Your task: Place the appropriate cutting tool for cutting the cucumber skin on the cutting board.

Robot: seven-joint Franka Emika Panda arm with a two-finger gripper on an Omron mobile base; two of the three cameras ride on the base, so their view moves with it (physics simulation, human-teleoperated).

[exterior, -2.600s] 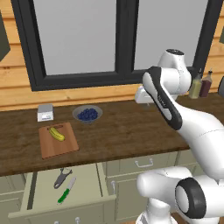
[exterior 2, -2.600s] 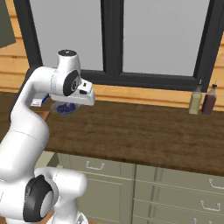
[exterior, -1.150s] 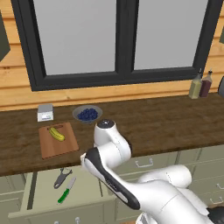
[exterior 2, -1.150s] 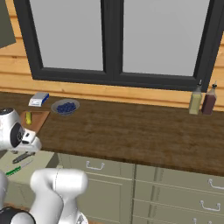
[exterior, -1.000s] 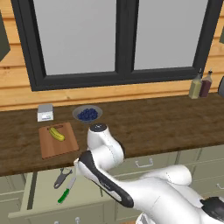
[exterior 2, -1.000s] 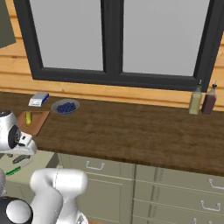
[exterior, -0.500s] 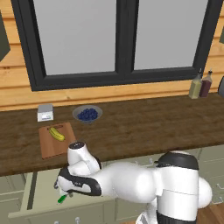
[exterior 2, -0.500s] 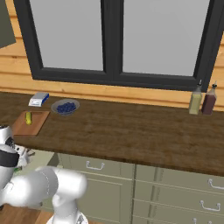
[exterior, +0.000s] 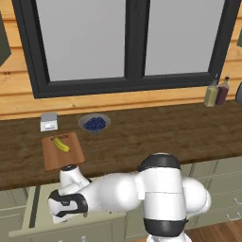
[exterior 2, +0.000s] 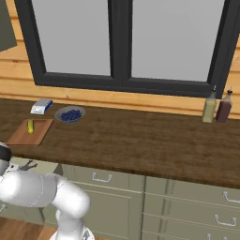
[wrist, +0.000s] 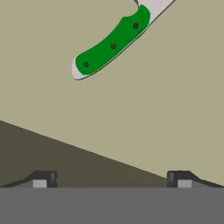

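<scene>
Tool point(wrist: 112, 177) spread wide, empty, low in the open drawer point(exterior: 33, 210) beside the green-handled knife point(wrist: 109, 43); cucumber point(exterior: 60, 144) waits on cutting board point(exterior: 71, 158).

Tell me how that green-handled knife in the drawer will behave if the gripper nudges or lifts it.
The knife lies flat on the smooth drawer floor, so a nudge would probably slide or spin it, not roll it. It looks rigid, and its riveted handle is thicker than the blade, so the handle likely gives the surer grip. The gripper hangs open beside it, touching nothing.
</scene>
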